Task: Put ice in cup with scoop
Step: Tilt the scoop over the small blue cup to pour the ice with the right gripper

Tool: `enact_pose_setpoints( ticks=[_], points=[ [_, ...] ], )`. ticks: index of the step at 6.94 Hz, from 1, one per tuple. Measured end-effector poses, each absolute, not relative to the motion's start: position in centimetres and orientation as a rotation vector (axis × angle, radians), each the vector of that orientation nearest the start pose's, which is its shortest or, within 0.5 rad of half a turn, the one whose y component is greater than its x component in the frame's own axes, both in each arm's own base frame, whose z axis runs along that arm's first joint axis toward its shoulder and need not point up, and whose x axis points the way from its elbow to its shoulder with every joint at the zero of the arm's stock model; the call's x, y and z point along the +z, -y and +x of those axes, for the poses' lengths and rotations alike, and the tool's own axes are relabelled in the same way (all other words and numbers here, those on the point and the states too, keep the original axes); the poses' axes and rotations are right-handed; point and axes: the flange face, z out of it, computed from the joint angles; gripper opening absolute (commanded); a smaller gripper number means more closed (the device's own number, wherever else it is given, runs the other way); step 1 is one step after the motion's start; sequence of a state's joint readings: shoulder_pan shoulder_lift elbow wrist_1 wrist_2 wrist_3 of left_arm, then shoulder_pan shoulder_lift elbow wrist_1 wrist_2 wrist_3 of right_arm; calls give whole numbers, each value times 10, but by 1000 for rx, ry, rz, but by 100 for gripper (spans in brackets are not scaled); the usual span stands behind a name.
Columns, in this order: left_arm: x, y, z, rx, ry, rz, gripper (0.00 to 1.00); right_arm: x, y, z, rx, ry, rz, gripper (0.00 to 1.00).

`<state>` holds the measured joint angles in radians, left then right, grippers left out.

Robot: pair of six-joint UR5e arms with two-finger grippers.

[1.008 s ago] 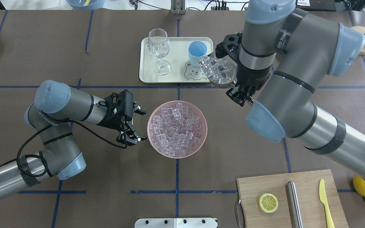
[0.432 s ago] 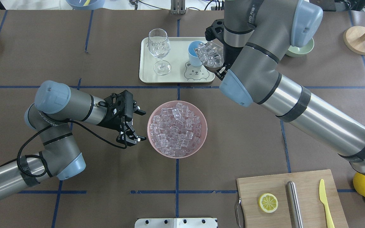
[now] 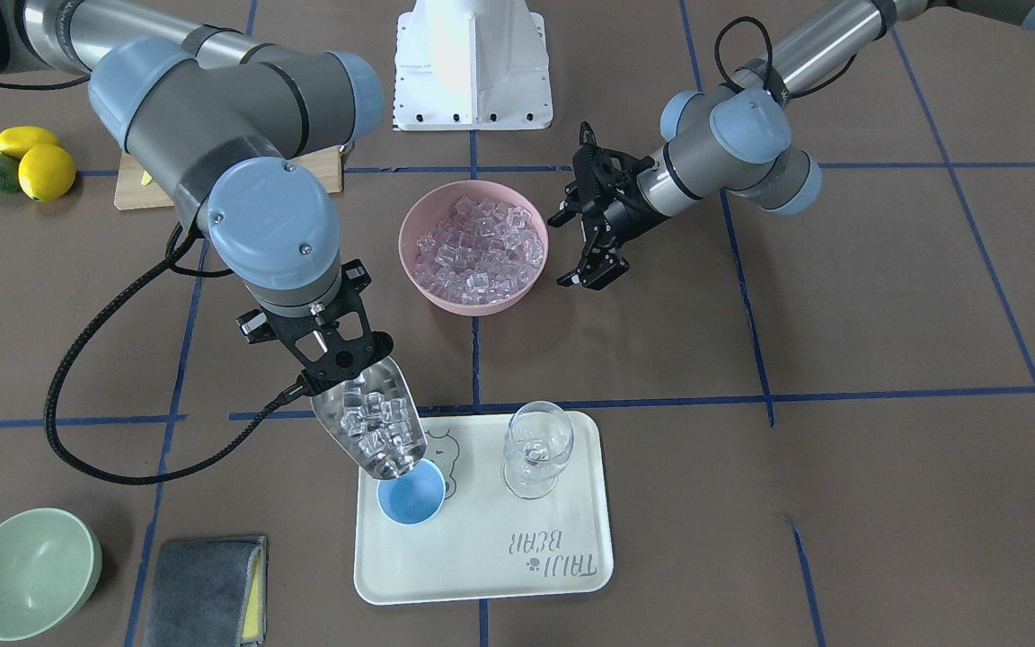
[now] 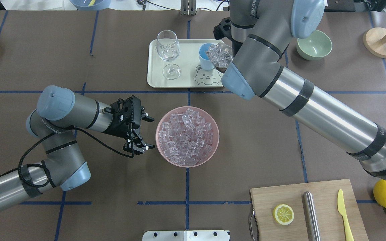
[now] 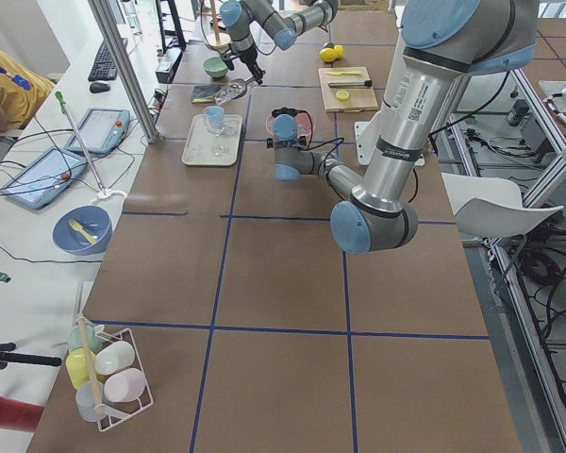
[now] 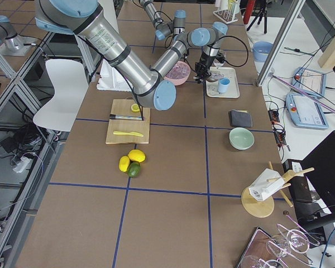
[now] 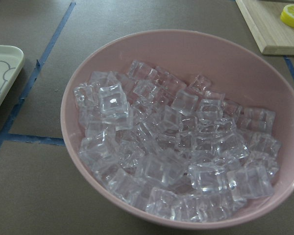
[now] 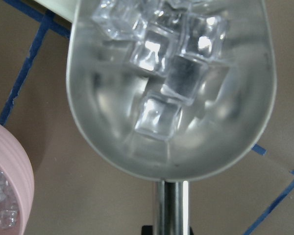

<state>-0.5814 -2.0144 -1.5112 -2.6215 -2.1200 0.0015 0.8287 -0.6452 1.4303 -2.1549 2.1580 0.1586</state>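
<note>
Pouring step: my right hand [image 3: 340, 367] clamped on scoop [image 3: 336, 422] handle, lip over cup [image 3: 414, 499]; next I'd tip steeper so ice [image 3: 378, 422] slides in

scoop [image 8: 206, 142] lip: cut off at wrist view's top edge | cup [image 4: 203, 58]: partly covered by scoop in overhead

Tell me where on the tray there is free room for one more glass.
The tray is bare, except lettering, along the operators' edge, past the cup and the wine glass. The cup's corner is crowded: the loaded scoop hangs over it.
</note>
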Motion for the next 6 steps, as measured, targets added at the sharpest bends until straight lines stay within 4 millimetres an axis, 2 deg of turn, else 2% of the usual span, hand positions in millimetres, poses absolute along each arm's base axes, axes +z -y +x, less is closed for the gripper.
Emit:
enact_pose_setpoints(
  ticks=[2, 4, 6],
  points=[
    [312, 421, 494, 1185, -1133, 1088, 100, 197, 600, -431, -668, 580, -128, 0],
    [313, 421, 494, 1185, -1132, 1088, 100, 184, 610, -434, -713, 514, -180, 0],
    [313, 421, 494, 1185, -1132, 1089, 100, 183, 615, -433, -758, 479, -208, 0]
  ],
)
